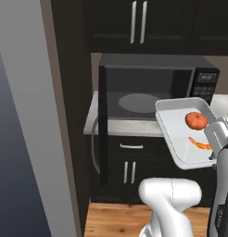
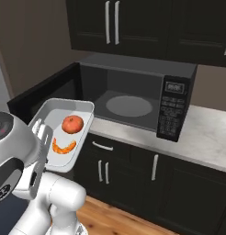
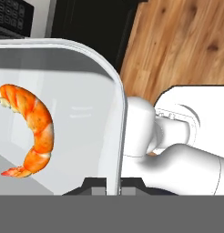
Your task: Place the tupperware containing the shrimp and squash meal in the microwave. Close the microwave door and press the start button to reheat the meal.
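Observation:
My gripper [image 3: 114, 184] is shut on the rim of the tupperware [image 3: 118, 113], one finger on each side of its wall. The translucent tray [image 1: 178, 125] hangs tilted in the air in front of the open microwave [image 1: 180, 81], to the right of its opening, with the gripper [image 1: 212, 150] at its near right edge. Inside it lie a round red-orange squash [image 1: 196, 120] and an orange shrimp [image 1: 199, 144]. The microwave door [image 1: 103, 125] stands swung out to the left. From the right base view, the tray [image 2: 57, 112] and gripper [image 2: 41, 137] sit left of the cavity, level with the door [image 2: 46, 94].
A round glass turntable [image 2: 129, 105] lies in the microwave cavity, with the keypad panel [image 2: 172, 110] at its right. A grey counter [image 2: 206, 137] runs off to the right. Dark cabinets [image 1: 139, 23] hang above and stand below [image 1: 129, 169]. A tall grey panel [image 1: 28, 139] rises on the left.

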